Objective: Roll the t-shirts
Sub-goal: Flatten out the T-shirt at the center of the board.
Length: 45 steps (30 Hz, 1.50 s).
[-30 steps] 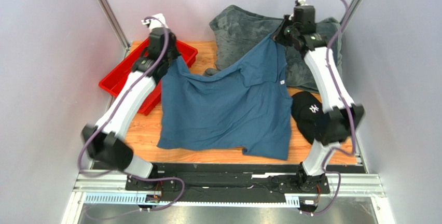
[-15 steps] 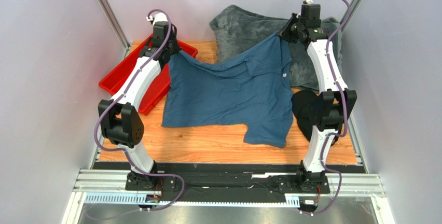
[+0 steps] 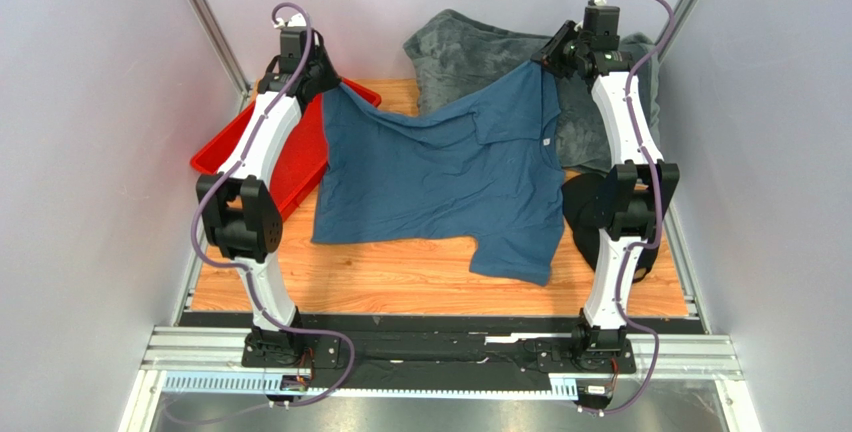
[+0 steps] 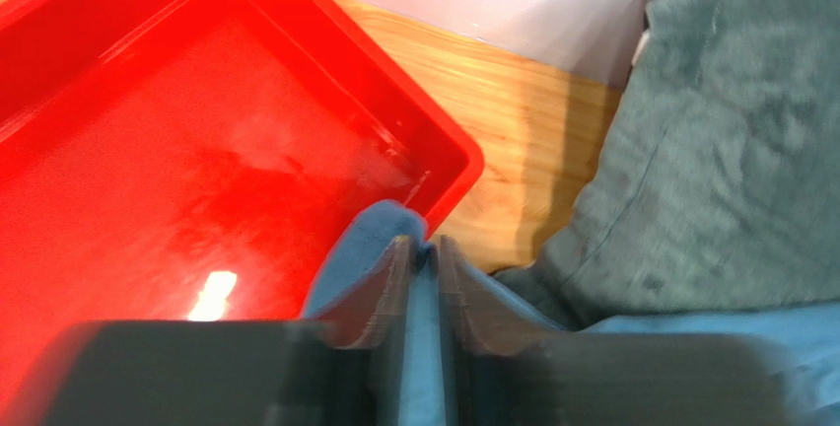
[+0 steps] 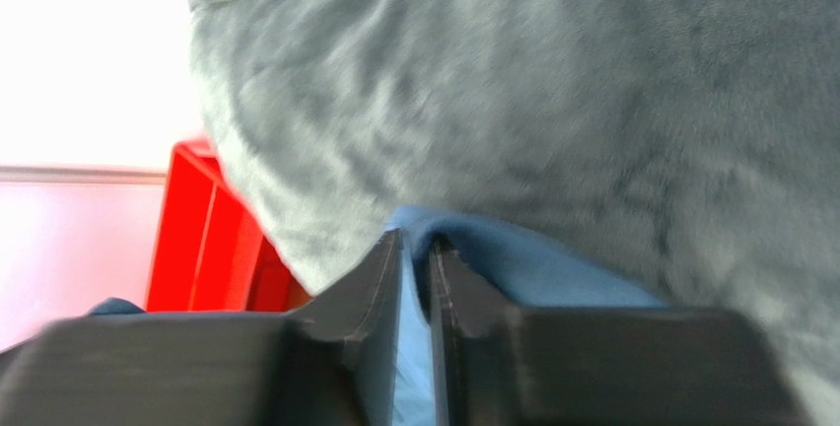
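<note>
The t-shirt (image 3: 440, 177) spreads across the table (image 3: 400, 287), tray (image 3: 205, 162) at its left, blanket (image 3: 470, 47) behind it.

Teal t-shirt (image 3: 440, 177): matt, smooth knit cloth. Red tray (image 4: 148, 179): glossy plastic, glare spots. Grey blanket (image 5: 592, 101) fuzzy plush; table (image 3: 400, 277) matt grained wood.

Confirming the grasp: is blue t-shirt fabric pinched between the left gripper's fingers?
Yes, in the left wrist view the fingers of the left gripper clamp a fold of the t-shirt.
</note>
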### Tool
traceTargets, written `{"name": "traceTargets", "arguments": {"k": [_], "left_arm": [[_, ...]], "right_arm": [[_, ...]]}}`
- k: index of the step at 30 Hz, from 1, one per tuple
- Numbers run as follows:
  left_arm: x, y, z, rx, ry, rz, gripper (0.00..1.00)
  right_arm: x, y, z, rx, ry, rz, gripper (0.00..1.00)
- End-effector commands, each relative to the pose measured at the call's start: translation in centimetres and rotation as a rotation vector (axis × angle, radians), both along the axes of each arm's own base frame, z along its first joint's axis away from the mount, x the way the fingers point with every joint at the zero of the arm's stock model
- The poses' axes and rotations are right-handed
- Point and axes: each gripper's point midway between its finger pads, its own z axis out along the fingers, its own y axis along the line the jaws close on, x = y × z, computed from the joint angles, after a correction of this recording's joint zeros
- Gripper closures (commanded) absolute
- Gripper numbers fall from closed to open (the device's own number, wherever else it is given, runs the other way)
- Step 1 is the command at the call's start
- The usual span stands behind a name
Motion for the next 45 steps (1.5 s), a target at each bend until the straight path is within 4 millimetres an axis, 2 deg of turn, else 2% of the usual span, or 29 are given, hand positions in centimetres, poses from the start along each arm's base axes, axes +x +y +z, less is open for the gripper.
{"name": "traceTargets", "arguments": {"k": [1,2,5,6,7,9,10,11,12,13,14,15,16,17,18,19,20,21,22,25,26,28,30,31,32,33,34,40,45], "left_arm": [[2.3,-0.6,0.2,-0.063,-0.011,-0.083,0.63],[2.4,-1.1,0.5,-0.073,-0.019,-0.118,0.5],[2.0,-0.8,2.6,-0.072,-0.049,-0.123,0.3],[1.7,-0.6,3.2,-0.074,-0.058,-0.121,0.27],[0.8,-0.3,4.2,-0.078,-0.067,-0.115,0.26],[-0.6,-0.1,5.3,-0.098,-0.076,-0.103,0.25],[-2.3,0.2,5.7,-0.107,-0.068,-0.092,0.27],[-3.2,0.3,5.7,-0.125,-0.06,-0.07,0.29],[-4.2,0.5,5.3,-0.134,-0.043,-0.056,0.3],[-6.4,0.7,4.3,-0.143,-0.001,-0.038,0.35],[-7.6,0.8,3.6,-0.169,0.025,-0.013,0.39],[-8.8,1.0,2.8,-0.181,0.048,0.006,0.42],[-11.2,1.1,0.7,-0.213,0.098,0.037,0.45],[-12.5,1.1,-0.2,-0.23,0.115,0.05,0.47],[-13.8,1.2,-1.3,-0.243,0.134,0.063,0.48],[-16.1,1.2,-3.3,-0.264,0.167,0.085,0.5],[-17.3,1.5,-4.4,-0.269,0.181,0.105,0.52],[-18.3,1.6,-5.3,-0.275,0.192,0.115,0.53],[-19.9,1.7,-7.2,-0.279,0.212,0.126,0.54],[-22.1,1.8,-10.0,-0.28,0.259,0.135,0.63],[-22.6,1.6,-10.4,-0.286,0.275,0.121,0.64],[-23.8,1.6,-11.8,-0.295,0.309,0.134,0.64],[-24.5,2.1,-12.8,-0.287,0.318,0.168,0.64],[-25.6,2.1,-14.3,-0.298,0.36,0.188,0.65],[-25.9,3.1,-15.0,-0.269,0.365,0.237,0.66],[-26.3,3.2,-15.6,-0.264,0.376,0.25,0.66],[-27.0,3.5,-16.7,-0.262,0.405,0.276,0.66],[-28.7,4.8,-18.8,-0.236,0.444,0.364,0.66],[-29.6,5.1,-20.1,-0.252,0.458,0.42,0.64]], "right_arm": [[1.9,0.4,0.4,0.043,-0.04,0.023,0.65],[1.8,0.2,0.4,0.043,-0.039,0.023,0.55],[0.9,0.1,1.4,0.026,-0.039,0.02,0.4],[0.5,-0.1,1.7,0.013,-0.038,0.016,0.38],[-0.3,-0.4,3.2,0.004,-0.059,0.008,0.37],[-1.7,-0.7,3.3,-0.011,-0.034,-0.004,0.37],[-3.0,-1.0,5.0,-0.021,-0.057,-0.018,0.37],[-4.1,-1.1,5.4,-0.03,-0.052,-0.027,0.37],[-5.1,-1.4,3.7,-0.039,-0.003,-0.036,0.37],[-6.0,-1.7,3.5,-0.052,0.006,-0.046,0.37],[-8.0,-1.8,5.6,-0.055,-0.032,-0.05,0.37],[-9.3,-1.6,2.7,-0.061,0.042,-0.049,0.37],[-10.6,-1.6,2.7,-0.07,0.043,-0.054,0.38],[-12.6,-1.5,3.6,-0.068,0.026,-0.058,0.39],[-13.9,-1.4,3.3,-0.064,0.03,-0.059,0.39],[-15.6,-0.7,0.0,-0.069,0.099,-0.04,0.4],[-16.7,-0.3,-0.6,-0.067,0.107,-0.035,0.41],[-18.5,-0.1,0.6,-0.063,0.07,-0.036,0.41],[-20.2,0.2,-2.8,-0.065,0.144,-0.033,0.42],[-23.5,0.4,-3.2,-0.038,0.121,-0.025,0.43],[-24.8,0.3,-5.8,-0.043,0.171,-0.027,0.43],[-26.6,0.1,-6.2,-0.045,0.162,-0.028,0.43],[-28.6,-0.4,-8.9,-0.061,0.225,-0.049,0.43],[-29.4,-0.6,-9.3,-0.063,0.224,-0.057,0.43],[-30.0,-0.8,-10.0,-0.065,0.237,-0.062,0.43],[-30.8,-1.0,-11.5,-0.067,0.273,-0.074,0.43],[-31.2,-1.3,-11.8,-0.075,0.276,-0.09,0.43],[-33.2,-2.5,-14.3,-0.102,0.354,-0.161,0.4],[-33.5,-3.9,-16.0,-0.127,0.392,-0.243,0.39]]}}
